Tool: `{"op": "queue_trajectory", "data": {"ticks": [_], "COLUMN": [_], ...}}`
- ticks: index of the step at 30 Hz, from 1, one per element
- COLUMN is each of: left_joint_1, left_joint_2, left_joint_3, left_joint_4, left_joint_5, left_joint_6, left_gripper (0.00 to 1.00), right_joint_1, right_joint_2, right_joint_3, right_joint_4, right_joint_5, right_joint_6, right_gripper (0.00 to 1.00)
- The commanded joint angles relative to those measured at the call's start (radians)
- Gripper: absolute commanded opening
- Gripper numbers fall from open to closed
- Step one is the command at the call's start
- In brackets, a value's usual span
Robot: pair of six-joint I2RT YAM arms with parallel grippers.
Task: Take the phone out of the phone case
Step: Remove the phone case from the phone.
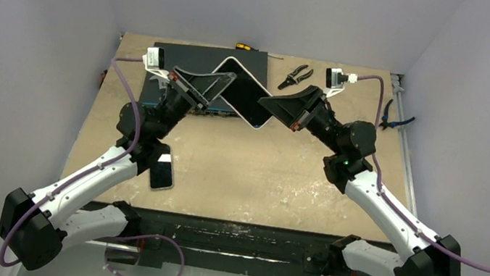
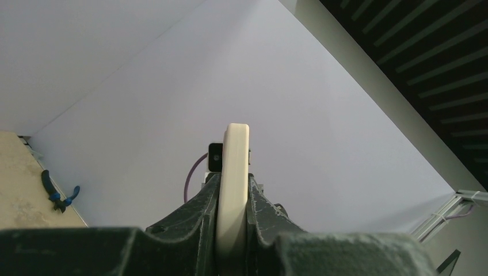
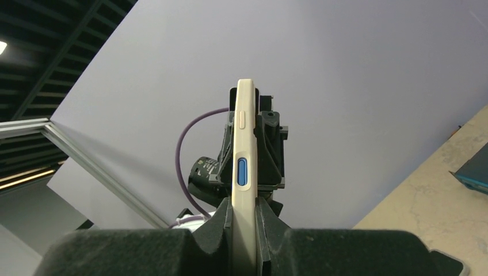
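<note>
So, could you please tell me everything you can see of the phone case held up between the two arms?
The phone case is cream, smooth and plastic-looking, with rounded corners, a dark face inside its rim, and on one edge a blue button beside a small cream one. It hangs tilted in the air above the far side of the table, the left gripper and right gripper each clamped on one end.

The phone case (image 2: 233, 190) looks like smooth, matt cream plastic, with a smooth blue button (image 3: 242, 172) on its edge. My left fingers (image 2: 184, 230) are grainy, matt black plastic. The phone (image 1: 248, 98) has a glossy black face. The table (image 1: 258, 177) is rough, mottled beige.
</note>
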Motion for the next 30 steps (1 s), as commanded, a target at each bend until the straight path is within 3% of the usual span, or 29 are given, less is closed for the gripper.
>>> {"op": "queue_trajectory", "data": {"ticks": [1,8,15,23,30], "left_joint_1": [-0.004,-0.004,-0.005,-0.005,-0.005], "left_joint_2": [-0.025,-0.029,-0.050,-0.084,-0.115], "left_joint_3": [-0.004,0.011,0.020,0.021,0.023], "left_joint_4": [0.061,0.040,-0.004,-0.059,-0.109], "left_joint_5": [0.014,0.045,0.063,0.070,0.080], "left_joint_6": [-0.008,0.021,0.052,0.092,0.115], "left_gripper": [0.16,0.16,0.27,0.19,0.36], "right_joint_1": [0.019,0.018,0.014,-0.022,-0.051], "right_joint_2": [0.002,0.035,0.043,0.032,0.020], "right_joint_3": [0.067,0.090,0.140,0.149,0.150], "right_joint_4": [0.072,0.051,-0.047,-0.080,-0.094], "right_joint_5": [-0.073,-0.119,-0.151,-0.196,-0.202], "right_joint_6": [0.071,0.110,0.081,0.070,0.067], "right_gripper": [0.00,0.00,0.00,0.00,0.00]}}
